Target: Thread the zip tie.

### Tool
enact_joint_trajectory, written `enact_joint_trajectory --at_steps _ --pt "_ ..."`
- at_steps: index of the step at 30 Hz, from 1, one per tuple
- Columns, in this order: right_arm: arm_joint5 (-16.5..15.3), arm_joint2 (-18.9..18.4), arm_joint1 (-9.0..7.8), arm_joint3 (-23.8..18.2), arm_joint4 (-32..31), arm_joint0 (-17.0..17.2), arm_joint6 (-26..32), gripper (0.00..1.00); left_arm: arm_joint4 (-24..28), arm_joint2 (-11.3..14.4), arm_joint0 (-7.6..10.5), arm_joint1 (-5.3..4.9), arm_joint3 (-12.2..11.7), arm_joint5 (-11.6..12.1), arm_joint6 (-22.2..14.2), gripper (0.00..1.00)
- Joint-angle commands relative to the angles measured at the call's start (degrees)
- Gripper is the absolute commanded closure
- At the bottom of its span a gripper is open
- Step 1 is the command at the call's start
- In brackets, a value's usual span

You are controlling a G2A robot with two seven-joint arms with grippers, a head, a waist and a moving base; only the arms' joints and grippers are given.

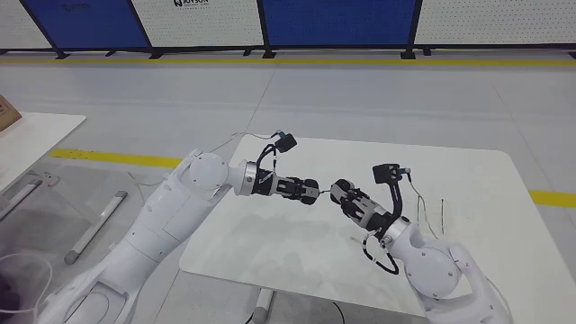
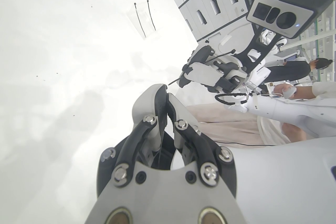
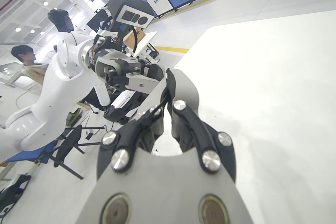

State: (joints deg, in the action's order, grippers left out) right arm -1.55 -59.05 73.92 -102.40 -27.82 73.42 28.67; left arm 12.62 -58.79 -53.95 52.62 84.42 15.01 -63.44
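Both arms meet in the air over the middle of the white table (image 1: 297,270). My right gripper (image 1: 340,189) is shut on a thin black zip tie (image 2: 220,56); one end of the tie sticks out behind the fingers and its pointed tip (image 2: 171,82) reaches toward my left gripper (image 2: 166,87). The left gripper (image 1: 311,187) is shut, its fingertips right at the tie's tip; I cannot tell whether it pinches the tie. From the right wrist, the right gripper (image 3: 169,75) is closed, with the left gripper (image 3: 155,72) close in front of it.
Two spare black zip ties (image 2: 145,17) lie side by side on the table toward its right side, also in the top view as spare ties (image 1: 442,209). A second white table (image 1: 36,139) stands off to one side. People stand in the room behind.
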Motion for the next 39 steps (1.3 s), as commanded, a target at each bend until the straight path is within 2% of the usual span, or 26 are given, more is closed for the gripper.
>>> enact_joint_trajectory --at_steps 1,15,18,30,39 --pt "0.1 0.0 0.01 0.1 0.0 -0.1 0.2 1.00 0.0 0.0 0.00 0.00 0.0 0.0 0.0 1.00" --pt "0.7 0.8 0.16 0.9 0.2 -0.9 1.2 1.00 0.0 0.0 0.00 0.00 0.0 0.0 0.0 1.00" --pt "-0.3 0.7 0.22 1.2 1.8 -1.0 1.4 1.00 0.0 0.0 0.00 0.00 0.0 0.0 0.0 1.00" --pt "-0.9 1.4 0.52 4.9 3.8 -4.3 4.3 1.00 0.0 0.0 0.00 0.00 0.0 0.0 0.0 1.00" --pt "-0.9 1.4 0.52 4.9 3.8 -4.3 4.3 1.00 0.0 0.0 0.00 0.00 0.0 0.0 0.0 1.00"
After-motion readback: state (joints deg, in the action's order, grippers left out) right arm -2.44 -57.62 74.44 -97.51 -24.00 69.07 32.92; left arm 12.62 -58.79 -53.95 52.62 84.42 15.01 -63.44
